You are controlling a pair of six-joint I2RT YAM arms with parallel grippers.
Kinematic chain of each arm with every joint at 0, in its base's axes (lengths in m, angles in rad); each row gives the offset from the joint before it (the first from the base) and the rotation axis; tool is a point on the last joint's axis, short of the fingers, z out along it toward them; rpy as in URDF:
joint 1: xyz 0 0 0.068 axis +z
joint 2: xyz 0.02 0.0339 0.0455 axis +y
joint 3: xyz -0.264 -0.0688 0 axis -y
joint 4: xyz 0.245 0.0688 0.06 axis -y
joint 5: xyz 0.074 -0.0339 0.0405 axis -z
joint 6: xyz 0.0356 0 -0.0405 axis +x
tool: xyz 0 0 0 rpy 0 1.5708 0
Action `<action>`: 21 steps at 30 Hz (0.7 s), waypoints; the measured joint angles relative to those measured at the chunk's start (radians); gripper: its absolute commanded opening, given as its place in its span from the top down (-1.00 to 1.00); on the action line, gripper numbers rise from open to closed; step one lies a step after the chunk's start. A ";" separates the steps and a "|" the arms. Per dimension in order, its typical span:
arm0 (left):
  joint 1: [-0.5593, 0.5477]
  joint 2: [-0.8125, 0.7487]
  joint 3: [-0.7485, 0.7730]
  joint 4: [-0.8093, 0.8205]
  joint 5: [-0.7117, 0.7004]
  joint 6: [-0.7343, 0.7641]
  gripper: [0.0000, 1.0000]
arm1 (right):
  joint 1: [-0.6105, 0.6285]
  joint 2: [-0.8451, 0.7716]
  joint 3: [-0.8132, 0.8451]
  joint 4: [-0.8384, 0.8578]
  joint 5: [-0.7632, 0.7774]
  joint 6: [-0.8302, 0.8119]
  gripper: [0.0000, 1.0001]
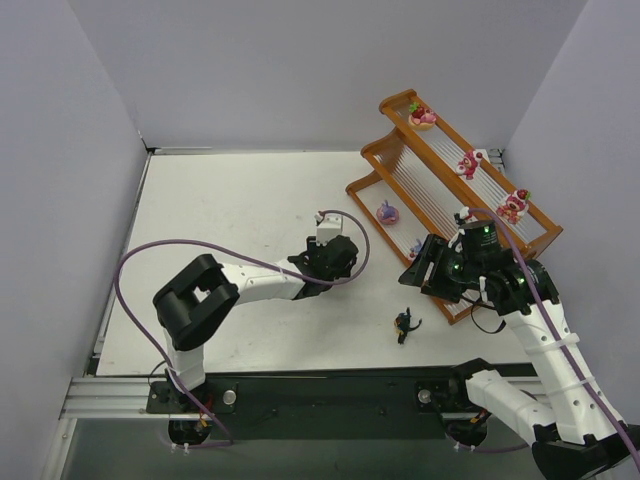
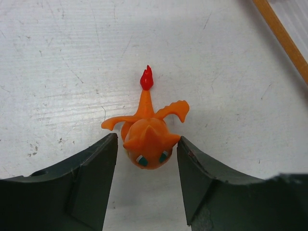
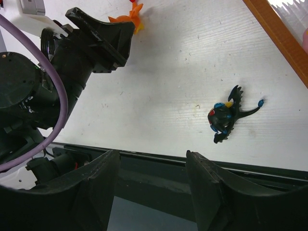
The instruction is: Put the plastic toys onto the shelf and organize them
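The orange toy (image 2: 146, 141) with a red flame tail stands on the white table between my left gripper's (image 2: 147, 147) open fingers. Its right finger (image 2: 202, 168) is at the toy's ear and the left finger stands slightly off. From above the left gripper (image 1: 335, 262) hides this toy; the right wrist view shows it (image 3: 134, 14). The black winged toy (image 1: 404, 324) lies on the table, also in the right wrist view (image 3: 225, 115). My right gripper (image 1: 425, 270) is open and empty (image 3: 151, 187) near the shelf's (image 1: 372, 150) front. Pink toys (image 1: 468, 163) and purple toys (image 1: 387, 212) sit on the shelf.
The shelf's orange rim shows in the left wrist view (image 2: 284, 41) and the right wrist view (image 3: 279, 33). The left arm's purple cable (image 1: 130, 270) loops over the table's left side. Grey walls close in the table. The black base rail (image 1: 330, 395) runs along the near edge.
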 measured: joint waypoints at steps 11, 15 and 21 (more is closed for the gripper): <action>0.003 0.028 0.015 0.044 0.000 0.027 -0.23 | -0.009 0.002 0.000 -0.003 0.002 -0.008 -0.14; 0.005 0.040 0.023 0.044 0.000 0.029 0.00 | -0.019 0.006 0.000 -0.004 0.002 -0.015 -0.14; 0.012 0.045 0.030 0.047 0.001 0.044 0.66 | -0.033 0.015 0.002 -0.007 0.001 -0.022 -0.13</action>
